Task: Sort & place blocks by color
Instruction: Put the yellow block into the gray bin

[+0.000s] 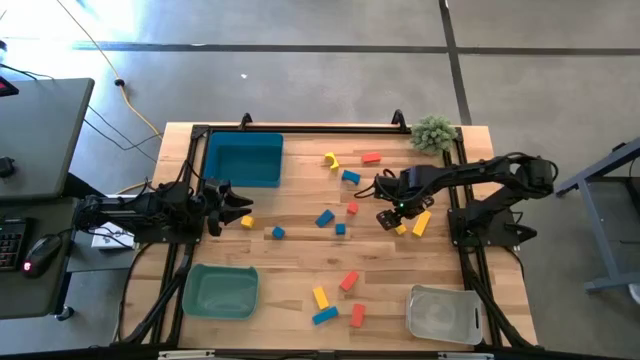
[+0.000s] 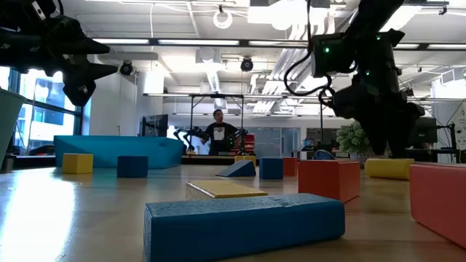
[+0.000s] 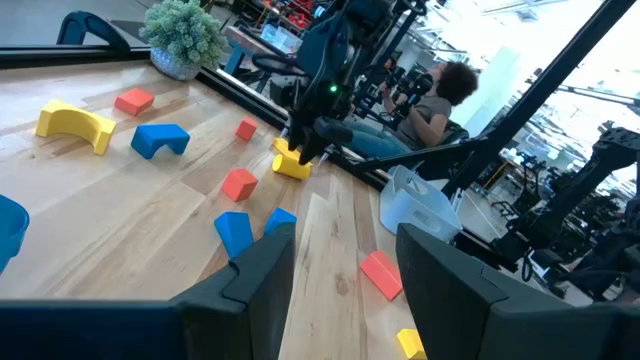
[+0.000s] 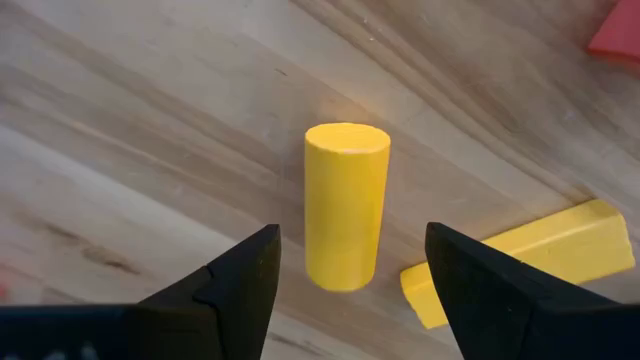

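Note:
Red, blue and yellow blocks lie scattered over the wooden table. My right gripper points down, open, over a yellow cylinder that lies on its side. Its fingers are on either side of the cylinder and above it, touching nothing. A yellow bar lies flat just beside the cylinder. My left gripper hovers open near the table's left side, next to a small yellow block. In the left wrist view my left gripper faces the scattered blocks and the right arm.
The blue bin sits at the far left, the green bin near left and the clear bin near right. A small plant stands at the far right corner. A person is in the room behind.

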You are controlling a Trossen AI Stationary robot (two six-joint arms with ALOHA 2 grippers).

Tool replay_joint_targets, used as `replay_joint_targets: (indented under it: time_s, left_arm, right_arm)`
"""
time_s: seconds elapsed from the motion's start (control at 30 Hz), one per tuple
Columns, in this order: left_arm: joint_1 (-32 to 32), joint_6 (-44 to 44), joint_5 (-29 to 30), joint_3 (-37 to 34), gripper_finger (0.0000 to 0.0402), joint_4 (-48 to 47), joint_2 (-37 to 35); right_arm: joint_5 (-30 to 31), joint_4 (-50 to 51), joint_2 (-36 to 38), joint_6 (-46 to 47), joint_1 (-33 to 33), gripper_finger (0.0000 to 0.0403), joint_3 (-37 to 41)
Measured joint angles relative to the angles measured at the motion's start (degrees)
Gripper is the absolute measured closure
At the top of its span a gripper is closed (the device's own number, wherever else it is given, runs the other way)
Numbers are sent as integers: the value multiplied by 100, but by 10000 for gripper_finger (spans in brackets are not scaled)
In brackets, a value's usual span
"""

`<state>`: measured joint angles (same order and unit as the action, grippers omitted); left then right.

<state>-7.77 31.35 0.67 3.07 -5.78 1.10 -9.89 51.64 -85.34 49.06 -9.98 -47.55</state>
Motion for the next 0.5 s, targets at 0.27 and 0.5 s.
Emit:
replay_joint_targets:
  time_s: [0.27,0.5]
  left_arm:
    - [-2,0,0,0,236,0,2]
    - [0,0,0,0,236,0,2]
  right_arm:
    - [76,-33,-452,-2,0,169,0]
    - [61,-251,-711,21,117,213,0]
